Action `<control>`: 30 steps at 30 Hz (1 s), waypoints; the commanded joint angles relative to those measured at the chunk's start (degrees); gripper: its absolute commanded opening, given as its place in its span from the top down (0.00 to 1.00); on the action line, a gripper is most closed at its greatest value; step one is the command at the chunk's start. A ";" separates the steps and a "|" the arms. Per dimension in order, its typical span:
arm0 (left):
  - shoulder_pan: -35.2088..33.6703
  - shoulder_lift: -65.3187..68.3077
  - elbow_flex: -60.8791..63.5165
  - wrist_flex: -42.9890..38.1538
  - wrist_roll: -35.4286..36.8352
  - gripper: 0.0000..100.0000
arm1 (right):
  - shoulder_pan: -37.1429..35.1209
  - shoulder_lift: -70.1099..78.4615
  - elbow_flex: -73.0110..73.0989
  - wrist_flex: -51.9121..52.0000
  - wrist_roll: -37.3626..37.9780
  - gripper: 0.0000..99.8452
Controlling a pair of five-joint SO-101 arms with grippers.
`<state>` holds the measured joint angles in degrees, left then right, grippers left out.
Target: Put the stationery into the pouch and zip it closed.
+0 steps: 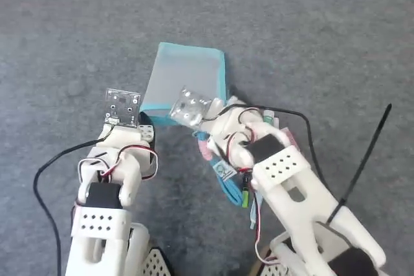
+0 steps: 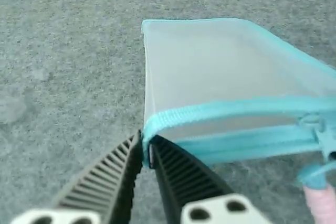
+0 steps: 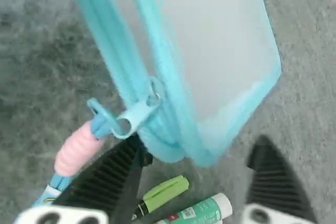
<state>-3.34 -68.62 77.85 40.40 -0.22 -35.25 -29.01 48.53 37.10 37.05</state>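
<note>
Clamping left end effector (image 2: 148, 153) tight on pouch (image 2: 210, 66) corner, at zipper edge. Holding right end effector (image 3: 202, 148) spread wide around pouch's other zipper corner, gripping nothing. Held up off tabletop (image 1: 65, 50), with pens (image 3: 163, 192) just beside pouch's zipper edge.

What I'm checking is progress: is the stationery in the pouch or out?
Out: the green marker, white tube and pink-grip pen lie beside the pouch, whose body looks empty.
</note>
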 commanded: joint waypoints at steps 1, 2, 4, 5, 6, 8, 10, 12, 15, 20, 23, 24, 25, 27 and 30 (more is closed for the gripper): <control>0.53 0.97 -3.65 0.35 1.05 0.99 | -2.24 -0.40 -3.34 -0.92 -0.62 0.79; 1.32 0.97 -3.56 0.35 1.05 0.99 | -2.77 -0.40 -3.34 -0.92 -0.79 0.79; 3.78 0.79 -3.38 1.41 1.05 0.99 | -3.74 -0.48 -3.60 0.22 -0.79 0.79; 5.10 0.70 -3.38 1.93 1.05 0.99 | -3.91 -0.48 -3.69 0.40 -0.79 0.79; 6.15 0.70 -3.30 2.11 1.05 0.99 | -3.91 -0.48 -3.69 0.57 -0.79 0.79; 7.03 0.88 -3.30 2.20 0.97 0.99 | -3.38 -0.48 -3.69 0.66 -0.79 0.81; 7.21 0.79 -3.30 2.11 0.97 0.99 | -2.07 -0.48 -3.60 0.75 -0.88 0.84; 7.21 0.88 -3.30 2.02 0.97 0.99 | 0.13 -0.57 -3.78 2.77 -0.88 0.86; 7.12 0.88 -3.30 1.93 0.97 0.99 | 1.89 -3.65 -3.69 7.08 -0.53 0.85; 7.12 0.79 -3.38 1.93 0.97 0.99 | 1.80 -11.56 -2.46 15.60 3.08 0.77; 7.12 0.70 -3.38 2.02 0.97 0.99 | 2.07 -14.73 -0.53 17.01 3.87 0.73; 7.12 0.70 -3.38 2.02 0.97 0.99 | 1.80 -15.43 0.09 17.01 3.87 0.71; 7.12 0.70 -3.38 2.02 0.97 0.99 | 1.54 -15.69 0.44 17.01 4.04 0.70; 7.12 0.70 -3.38 2.02 0.97 0.99 | 0.75 -15.60 0.53 16.92 4.31 0.68; 7.12 0.70 -3.38 2.02 0.97 0.99 | 0.57 -15.69 0.70 15.96 4.40 0.68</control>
<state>3.43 -68.62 77.85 42.42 -0.22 -33.93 -42.29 49.58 53.71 40.57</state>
